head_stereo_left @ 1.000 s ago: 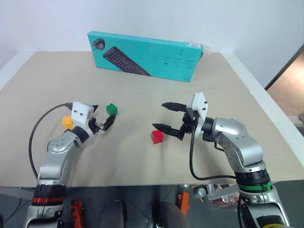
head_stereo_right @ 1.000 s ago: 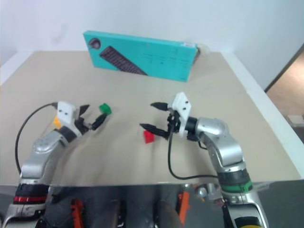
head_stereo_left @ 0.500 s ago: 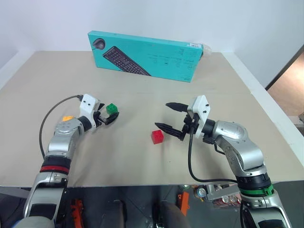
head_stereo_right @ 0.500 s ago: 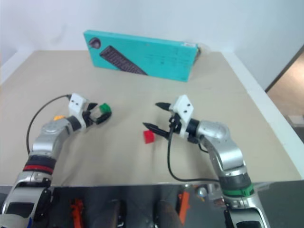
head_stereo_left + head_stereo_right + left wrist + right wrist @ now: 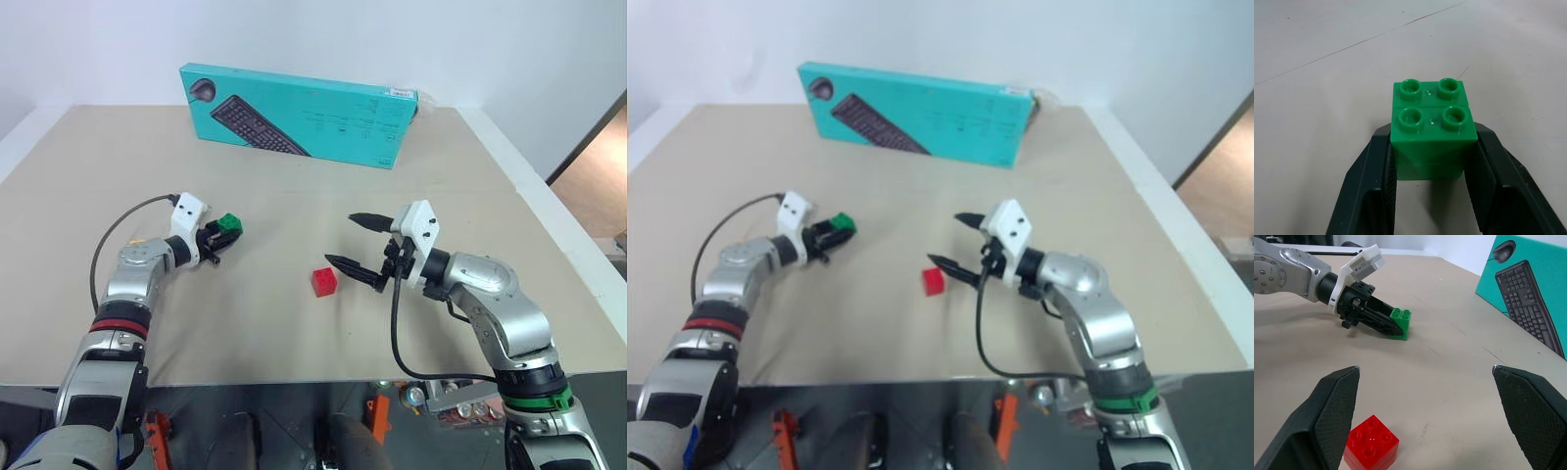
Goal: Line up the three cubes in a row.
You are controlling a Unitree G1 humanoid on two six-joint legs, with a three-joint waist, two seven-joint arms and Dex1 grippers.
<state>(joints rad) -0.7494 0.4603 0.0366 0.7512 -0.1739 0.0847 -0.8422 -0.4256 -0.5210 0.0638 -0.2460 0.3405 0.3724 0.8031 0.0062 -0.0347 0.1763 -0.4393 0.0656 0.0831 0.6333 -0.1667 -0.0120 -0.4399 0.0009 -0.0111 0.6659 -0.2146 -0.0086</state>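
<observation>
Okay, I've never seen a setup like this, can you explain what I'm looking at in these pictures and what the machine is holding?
This is a humanoid robot with two arms, each ending in a two-fingered black gripper. Two pictures come from cameras on its head, looking down over a beige table. The other two come from cameras on its wrists, looking along the fingers. The left gripper is shut on a green cube, which sits on the table. The right gripper is open, with a red cube on the table just beside it. A yellow-orange cube peeks out behind the left arm. A teal keyboard box stands at the back.
</observation>
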